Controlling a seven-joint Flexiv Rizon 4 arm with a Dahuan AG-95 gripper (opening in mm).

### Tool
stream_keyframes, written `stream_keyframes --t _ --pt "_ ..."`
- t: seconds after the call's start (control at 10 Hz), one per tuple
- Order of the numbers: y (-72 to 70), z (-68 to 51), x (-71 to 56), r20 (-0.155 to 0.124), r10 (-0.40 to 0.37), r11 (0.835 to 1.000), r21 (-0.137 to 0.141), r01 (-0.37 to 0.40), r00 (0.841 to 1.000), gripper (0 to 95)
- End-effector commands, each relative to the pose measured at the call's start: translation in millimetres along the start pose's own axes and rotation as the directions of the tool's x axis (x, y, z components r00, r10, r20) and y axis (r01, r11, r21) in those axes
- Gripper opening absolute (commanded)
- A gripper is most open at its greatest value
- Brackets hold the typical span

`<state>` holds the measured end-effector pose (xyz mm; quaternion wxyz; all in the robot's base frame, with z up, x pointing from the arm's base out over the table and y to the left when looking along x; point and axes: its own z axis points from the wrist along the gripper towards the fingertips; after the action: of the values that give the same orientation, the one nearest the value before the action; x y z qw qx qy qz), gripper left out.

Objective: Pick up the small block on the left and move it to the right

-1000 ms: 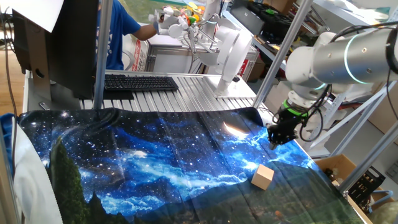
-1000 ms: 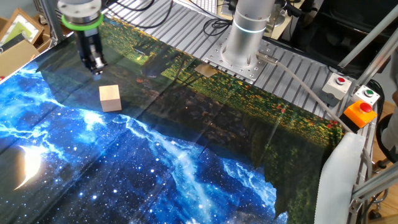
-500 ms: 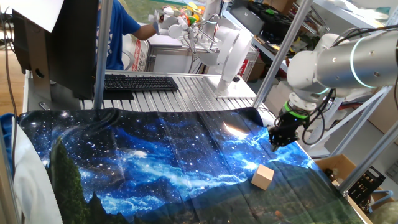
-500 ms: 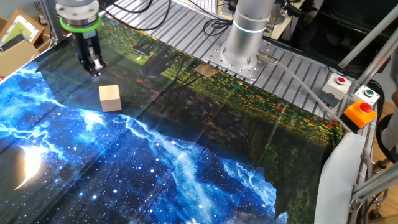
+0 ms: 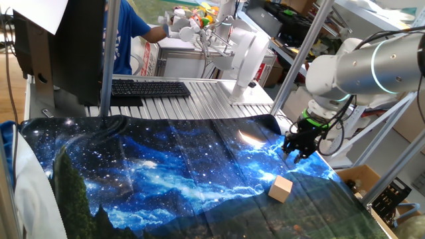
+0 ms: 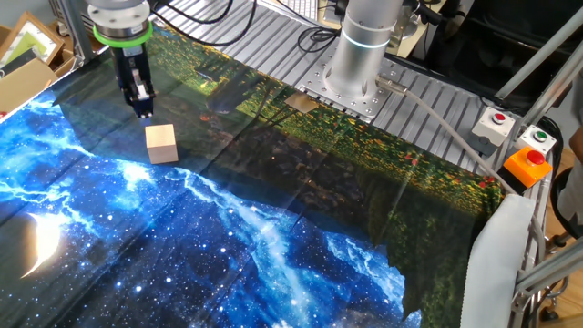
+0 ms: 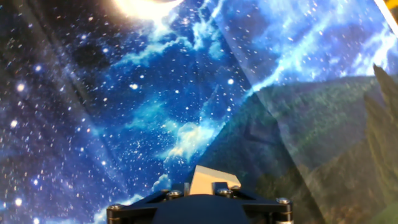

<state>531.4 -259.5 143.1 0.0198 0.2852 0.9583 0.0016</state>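
The small block (image 5: 281, 188) is a pale tan wooden cube resting on the galaxy-print cloth (image 5: 166, 166). It also shows in the other fixed view (image 6: 161, 143) and at the bottom of the hand view (image 7: 211, 179), partly hidden by the hand's body. My gripper (image 5: 295, 153) hangs well above the cloth, a short way beyond the block and not touching it. In the other fixed view the gripper (image 6: 143, 109) is just behind the block. Its jaws are nearly shut and hold nothing.
A black keyboard (image 5: 149, 87) lies on the slatted metal table behind the cloth. The arm's base (image 6: 360, 55) stands at the back. A button box (image 6: 526, 159) sits at the right edge. A cardboard box (image 6: 27, 55) is off the table's left corner.
The gripper has shifted slightly closer to the block. The block has not moved.
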Motion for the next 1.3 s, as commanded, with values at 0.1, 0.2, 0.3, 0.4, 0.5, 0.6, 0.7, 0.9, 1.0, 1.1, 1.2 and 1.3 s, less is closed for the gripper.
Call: stream_keyframes --t 0.1,0.2,0.3,0.4,0.5,0.6,0.7,0.9,1.0,1.1,1.2,1.3 --pt "0.5 1.1 -0.9 -0.006 0.07 0.998 -0.002 -0.07 0.998 95.0" --pt "0.6 1.8 -0.8 -0.006 0.1 0.995 -0.002 -0.1 0.995 95.0" --pt "1.3 3.9 -0.8 -0.006 0.112 0.994 -0.001 -0.112 0.994 95.0" --pt "2.6 8.6 -0.6 -0.006 0.113 0.994 -0.001 -0.113 0.994 95.0" --pt "3.5 13.0 -0.5 -0.006 0.116 0.993 -0.003 -0.116 0.993 95.0" --pt "4.5 21.6 -0.1 -0.005 0.107 0.994 -0.004 -0.107 0.994 95.0" --pt "4.7 27.5 0.1 -0.001 0.107 0.994 -0.01 -0.107 0.994 95.0" --pt "5.6 38.4 1.4 0.0 0.104 0.994 -0.017 -0.104 0.995 95.0" --pt "5.6 44.4 2.1 0.0 0.102 0.995 -0.021 -0.102 0.995 95.0" --pt "5.4 50.6 3.0 0.003 0.106 0.994 -0.027 -0.106 0.994 95.0" --pt "5.1 54.9 3.7 0.007 0.113 0.993 -0.029 -0.113 0.994 95.0" --pt "4.5 55.6 3.7 0.009 0.12 0.992 -0.027 -0.12 0.993 95.0"
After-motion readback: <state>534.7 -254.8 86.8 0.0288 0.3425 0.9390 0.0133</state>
